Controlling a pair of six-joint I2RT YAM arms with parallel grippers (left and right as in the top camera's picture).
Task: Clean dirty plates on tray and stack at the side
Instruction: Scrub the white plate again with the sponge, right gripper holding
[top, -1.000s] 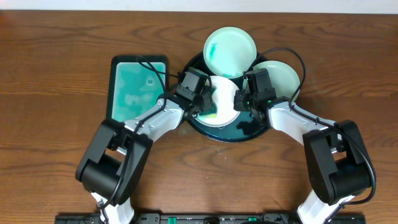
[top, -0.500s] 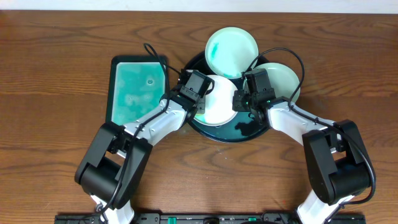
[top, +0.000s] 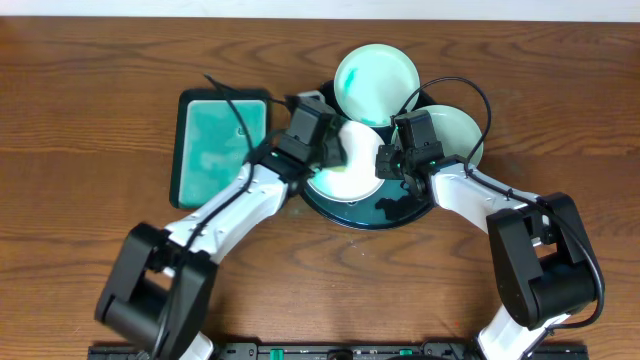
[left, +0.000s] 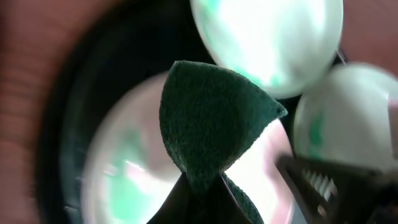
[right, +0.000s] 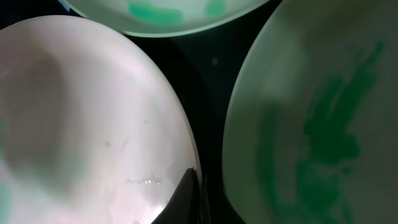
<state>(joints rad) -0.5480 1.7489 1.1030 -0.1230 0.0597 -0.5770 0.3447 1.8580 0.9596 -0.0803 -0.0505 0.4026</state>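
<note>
The jaws of your left gripper (top: 332, 150) are clamped on a dark green scouring pad (left: 211, 118). They pinch it at its lower end, so the free flap stands out ahead of the fingers and meets the china first. The pad hangs over the middle plate (top: 350, 180), which lies flat in the black pan (top: 392, 215).

Your right gripper (top: 386, 160) sits at that plate's right edge. Its wrist view shows a dark sliver of fingertip on each side of the rim, so you can tell that the jaws are closed on the rim, not merely set beside it. My reading is that it is there to brace the plate so the scrubbing does not push it around the wet pan.

The far plate (top: 375, 70) and the right plate (top: 455, 125) both overhang the pan's rim, just beside the middle one, and both carry teal-green smears. The middle plate looks mostly white, with a faint tint on one side, so I judge it close to clean.

Nothing is stacked on the bare tabletop (top: 560, 90) yet. The teal tray (top: 220, 145) lies just left of the pan, probably so that arm can reach it without crossing the other
</note>
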